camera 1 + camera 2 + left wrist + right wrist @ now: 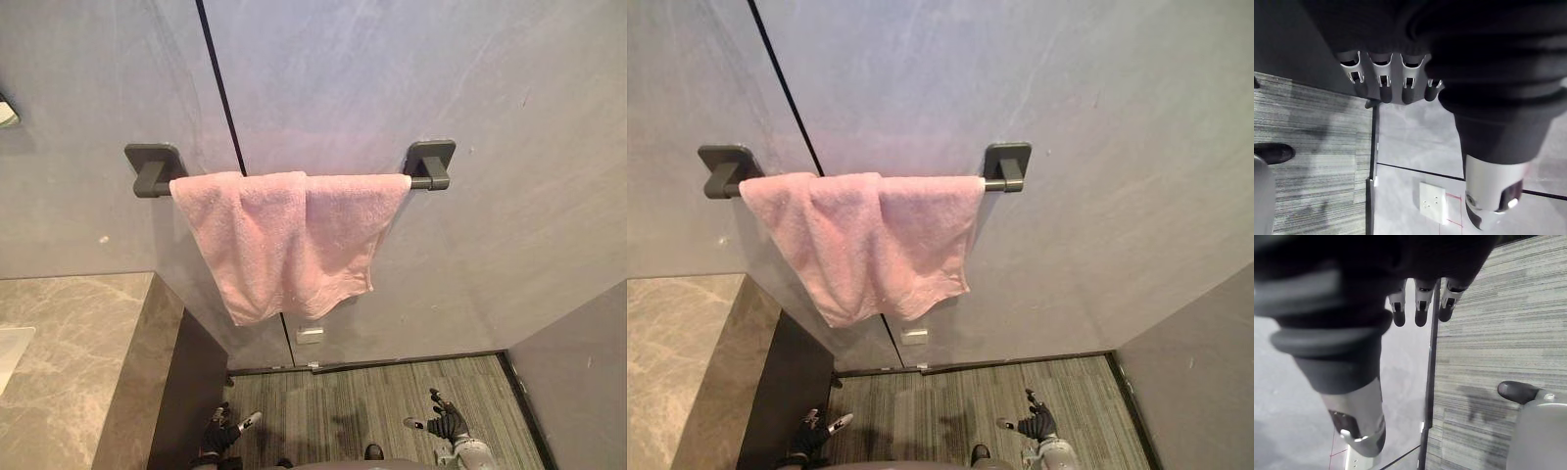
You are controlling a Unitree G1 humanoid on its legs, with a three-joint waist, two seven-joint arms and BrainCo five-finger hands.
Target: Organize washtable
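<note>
A pink towel [289, 240] hangs draped over a dark wall rail [429, 166], bunched and uneven, its lower edge slanting. My left hand [223, 431] hangs low near the floor beside the counter's dark side, fingers relaxed and holding nothing; its fingers [1382, 78] point at the floor and wall base. My right hand [446, 423] hangs low on the other side, fingers [1420, 308] straight and empty. Both hands are far below the towel.
A grey marble washtable top [73, 362] lies at the left, with a white basin edge [10, 352] at its far left. A white wall socket [310, 335] sits under the towel. Striped grey carpet [372, 401] covers the floor; a grey wall [578, 382] stands at the right.
</note>
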